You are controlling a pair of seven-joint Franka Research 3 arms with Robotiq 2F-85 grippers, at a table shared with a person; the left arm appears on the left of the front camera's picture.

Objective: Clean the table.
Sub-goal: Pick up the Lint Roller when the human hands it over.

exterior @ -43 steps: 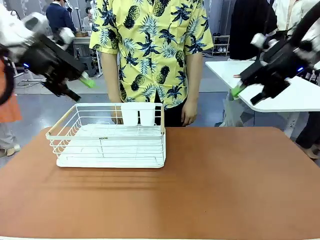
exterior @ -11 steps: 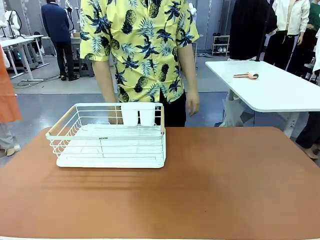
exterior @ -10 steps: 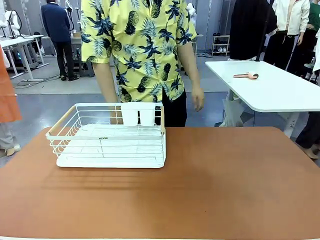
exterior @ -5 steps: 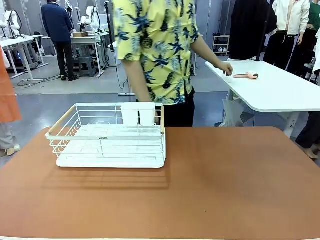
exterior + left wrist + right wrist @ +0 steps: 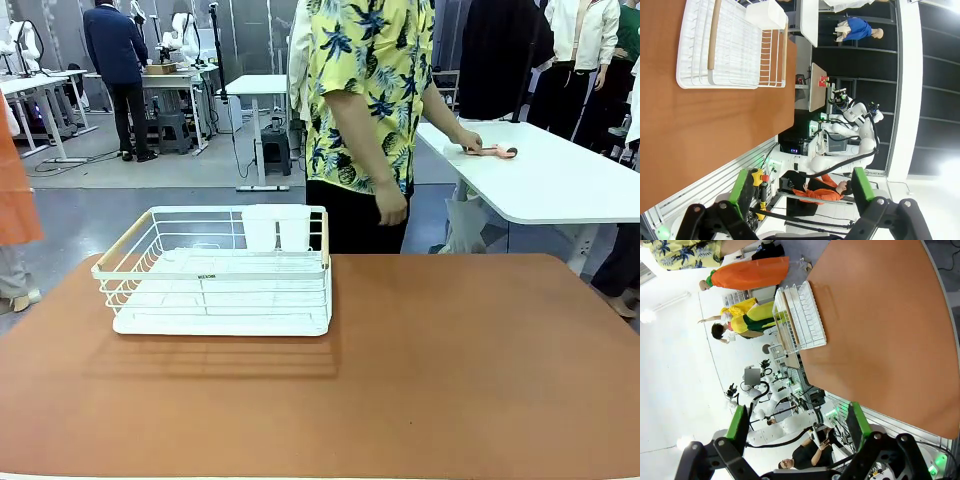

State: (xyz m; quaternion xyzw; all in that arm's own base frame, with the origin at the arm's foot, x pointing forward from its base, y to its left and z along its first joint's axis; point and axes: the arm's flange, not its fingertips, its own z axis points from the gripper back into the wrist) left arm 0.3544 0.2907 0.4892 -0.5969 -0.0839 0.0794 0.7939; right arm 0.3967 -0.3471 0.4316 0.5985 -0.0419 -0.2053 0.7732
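We show the white wire rack (image 5: pixel 220 270) standing on the left part of the reddish-brown desk (image 5: pixel 450 370), which spans the foreground. Beyond its far edge a person (image 5: pixel 365 90) reaches a hand (image 5: pixel 466 141) to one end of a pink tool (image 5: pixel 497 151) on the white desk (image 5: pixel 560 190) at right. In the wrist views, the left claw (image 5: pixel 801 180) and the right claw (image 5: pixel 797 420) each stand spread wide and empty, well clear of the desk.

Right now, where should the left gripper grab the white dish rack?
Probably the wooden handle on the left short end of the dish rack, from above: that bar is slim, level and exposed, while the white cups crowd the far wall.
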